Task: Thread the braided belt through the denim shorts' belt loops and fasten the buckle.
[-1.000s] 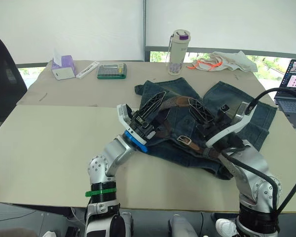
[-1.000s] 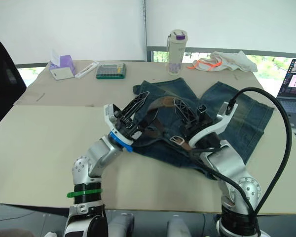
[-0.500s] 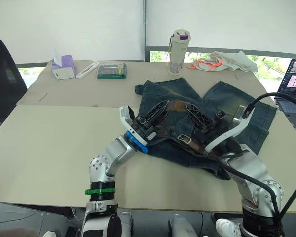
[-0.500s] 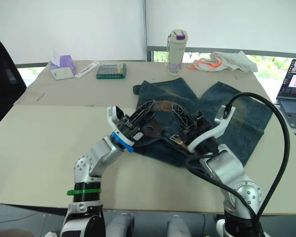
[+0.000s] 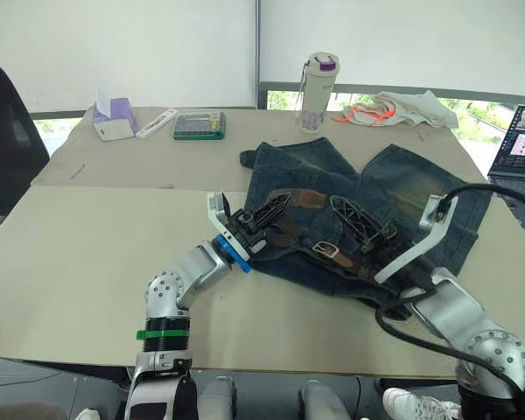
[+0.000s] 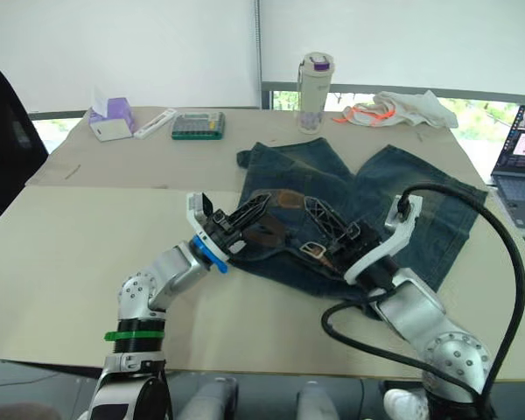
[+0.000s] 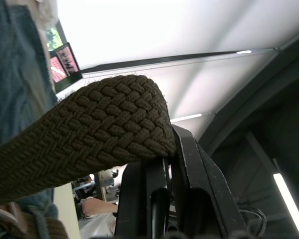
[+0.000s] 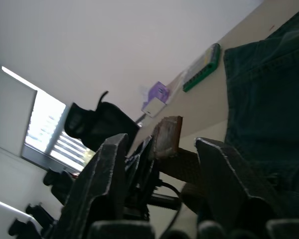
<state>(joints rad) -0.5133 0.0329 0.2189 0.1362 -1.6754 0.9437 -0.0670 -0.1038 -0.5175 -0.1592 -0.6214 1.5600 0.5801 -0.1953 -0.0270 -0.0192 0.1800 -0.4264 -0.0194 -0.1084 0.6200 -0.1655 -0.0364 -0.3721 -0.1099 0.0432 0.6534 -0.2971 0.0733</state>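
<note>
Both tools have sunk lower over one pair of denim shorts (image 5: 394, 188) spread on the table (image 5: 87, 236). One braided belt (image 5: 308, 198) lies along the waistband, buckle (image 5: 327, 250) between them. Left tool (image 5: 278, 200) pinches the belt; right tool (image 5: 360, 216) hangs spread, gripping nothing.

Left gripper (image 5: 276, 207): I've lowered it closer onto the shorts (image 5: 394, 188), fingers pinched on the belt (image 7: 89, 134).
Right gripper (image 5: 359, 220): I've lowered and flattened it toward the waistband, fingers apart.
Buckle (image 5: 325, 250): still exposed.
</note>
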